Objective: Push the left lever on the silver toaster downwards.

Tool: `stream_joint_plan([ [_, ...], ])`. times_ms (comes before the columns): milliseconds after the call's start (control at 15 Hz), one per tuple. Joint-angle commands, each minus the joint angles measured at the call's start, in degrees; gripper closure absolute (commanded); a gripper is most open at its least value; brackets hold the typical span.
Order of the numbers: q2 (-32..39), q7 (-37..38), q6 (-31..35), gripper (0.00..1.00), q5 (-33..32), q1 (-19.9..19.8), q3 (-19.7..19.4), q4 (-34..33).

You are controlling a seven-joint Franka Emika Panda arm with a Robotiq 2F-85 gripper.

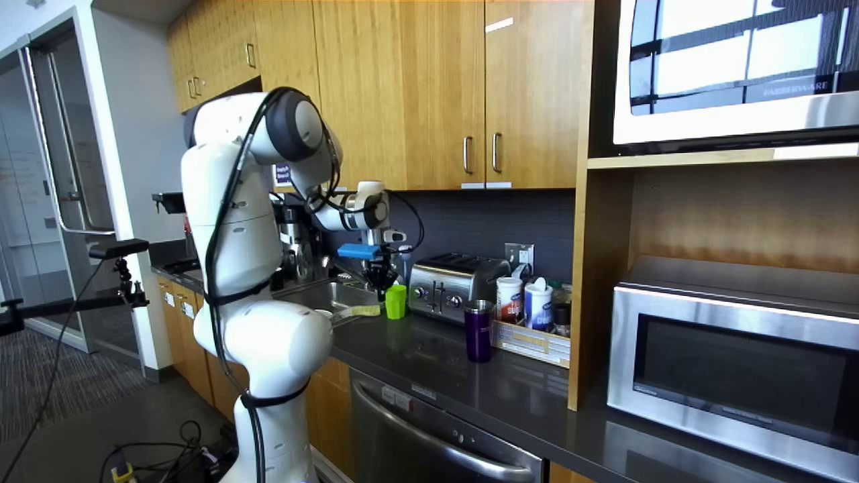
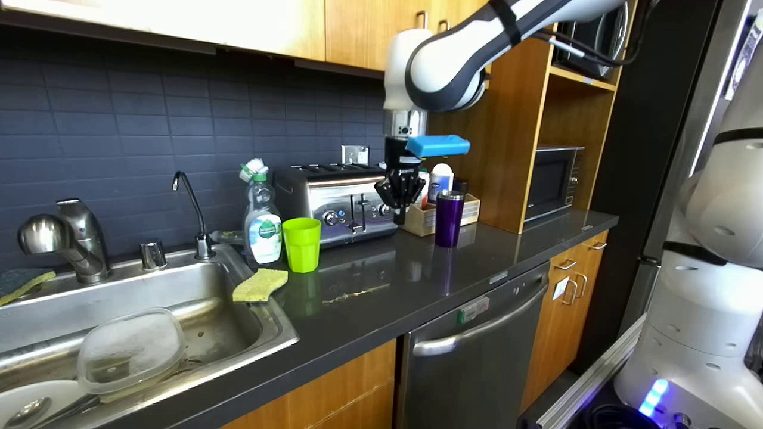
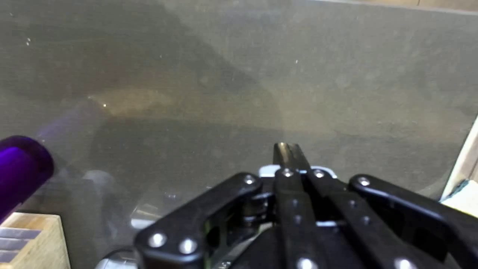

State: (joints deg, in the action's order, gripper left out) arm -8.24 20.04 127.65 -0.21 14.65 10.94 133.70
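The silver toaster stands at the back of the dark counter in both exterior views; its front has knobs and two dark vertical lever slots. In an exterior view, a lever handle shows low by the left slot; the right one looks higher. My gripper points down in front of the toaster's right end, apart from it and above the counter. It also shows left of the toaster. In the wrist view the fingertips are together with nothing between them. The toaster is mostly out of the wrist view.
A green cup, soap bottle and yellow sponge are beside the sink. A purple tumbler stands before a wooden box to the toaster's right. Cabinets hang above.
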Motion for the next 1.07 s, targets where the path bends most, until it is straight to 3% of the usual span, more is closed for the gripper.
stream_joint_plan([
  [0,-13.23,-5.61,-5.13,1.00,4.94,0.27,1.10,8.76],
  [600,-40.72,-11.24,-20.85,1.00,6.03,0.64,-0.02,19.74],
  [667,-32.95,-9.76,-18.37,0.99,5.39,-0.78,1.72,16.12],
  [1000,-40.38,-10.87,-20.68,0.99,5.50,-0.83,1.32,19.14],
])
